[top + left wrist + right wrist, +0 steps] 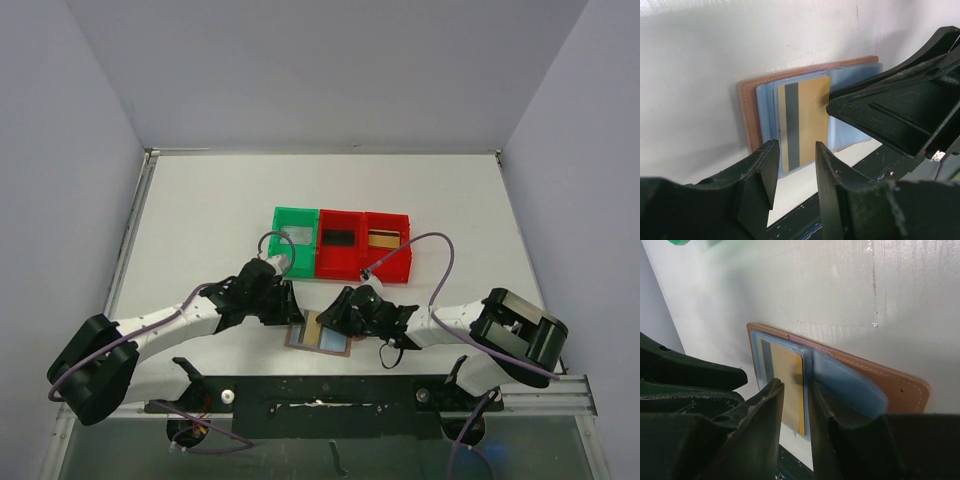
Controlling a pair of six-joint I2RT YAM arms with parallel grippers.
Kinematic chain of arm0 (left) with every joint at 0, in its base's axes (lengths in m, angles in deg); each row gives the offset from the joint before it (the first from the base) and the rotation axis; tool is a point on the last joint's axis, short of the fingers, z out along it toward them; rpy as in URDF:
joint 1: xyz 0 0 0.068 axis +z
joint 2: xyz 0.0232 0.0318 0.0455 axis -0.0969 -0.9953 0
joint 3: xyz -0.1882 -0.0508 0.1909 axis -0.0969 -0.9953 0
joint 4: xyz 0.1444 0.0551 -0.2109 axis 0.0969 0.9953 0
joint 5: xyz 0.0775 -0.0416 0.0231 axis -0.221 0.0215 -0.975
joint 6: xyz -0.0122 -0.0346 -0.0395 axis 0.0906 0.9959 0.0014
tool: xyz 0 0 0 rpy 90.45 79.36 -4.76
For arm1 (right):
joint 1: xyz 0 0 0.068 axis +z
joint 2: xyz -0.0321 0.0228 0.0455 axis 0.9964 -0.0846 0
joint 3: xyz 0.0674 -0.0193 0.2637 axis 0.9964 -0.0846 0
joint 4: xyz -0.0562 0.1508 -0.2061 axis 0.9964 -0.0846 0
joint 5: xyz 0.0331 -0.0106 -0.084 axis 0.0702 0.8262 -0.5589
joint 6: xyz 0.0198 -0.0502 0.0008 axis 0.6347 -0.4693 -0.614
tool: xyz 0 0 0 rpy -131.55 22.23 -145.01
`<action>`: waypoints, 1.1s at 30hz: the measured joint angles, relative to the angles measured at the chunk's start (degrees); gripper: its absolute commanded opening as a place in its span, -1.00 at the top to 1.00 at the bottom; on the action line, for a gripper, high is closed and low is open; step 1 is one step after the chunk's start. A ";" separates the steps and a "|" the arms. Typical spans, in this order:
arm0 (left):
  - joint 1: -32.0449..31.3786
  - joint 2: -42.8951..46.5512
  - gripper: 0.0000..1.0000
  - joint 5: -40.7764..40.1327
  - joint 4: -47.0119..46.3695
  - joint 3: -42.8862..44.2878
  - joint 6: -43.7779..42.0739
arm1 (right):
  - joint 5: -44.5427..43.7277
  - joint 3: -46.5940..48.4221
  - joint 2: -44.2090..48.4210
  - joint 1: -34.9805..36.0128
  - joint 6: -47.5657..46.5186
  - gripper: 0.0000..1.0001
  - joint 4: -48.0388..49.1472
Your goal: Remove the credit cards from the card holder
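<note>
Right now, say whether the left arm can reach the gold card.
Probably yes: the gold card lies in the card holder, just ahead of the open left gripper; the right gripper sits across its edge.

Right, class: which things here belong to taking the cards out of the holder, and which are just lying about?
Belong to the job: card holder, gold card in its sleeve, left fingers, right fingers.
Lying about: green bin, red bins beyond the holder.
</note>
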State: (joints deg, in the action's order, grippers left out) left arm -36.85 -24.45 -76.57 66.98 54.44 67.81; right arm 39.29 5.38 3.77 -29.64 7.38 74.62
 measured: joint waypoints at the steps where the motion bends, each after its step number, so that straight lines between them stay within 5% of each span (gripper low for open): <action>1: -0.09 -0.13 0.37 -0.02 -0.02 0.00 0.00 | 0.37 -0.02 -0.20 -0.13 0.22 0.50 0.35; 5: -0.42 -0.31 0.40 -0.11 -0.13 0.00 -0.02 | 1.51 -0.13 -0.61 -0.83 0.44 0.65 0.98; 20: -1.33 -3.93 0.54 0.28 -0.37 -0.02 -0.15 | 7.50 1.86 -3.69 -3.02 -5.38 0.58 1.75; 28: -1.55 -4.26 0.69 -1.29 0.35 0.00 0.37 | 8.22 2.89 -4.79 -3.30 -8.68 0.84 1.68; 33: -1.81 -4.11 0.70 -2.40 0.59 0.00 0.90 | 10.10 2.86 -4.79 -4.24 -9.66 0.66 2.08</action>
State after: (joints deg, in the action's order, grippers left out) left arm -38.67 -28.56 -78.97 67.57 54.44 68.70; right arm 49.39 8.25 -1.02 -33.88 -2.28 76.70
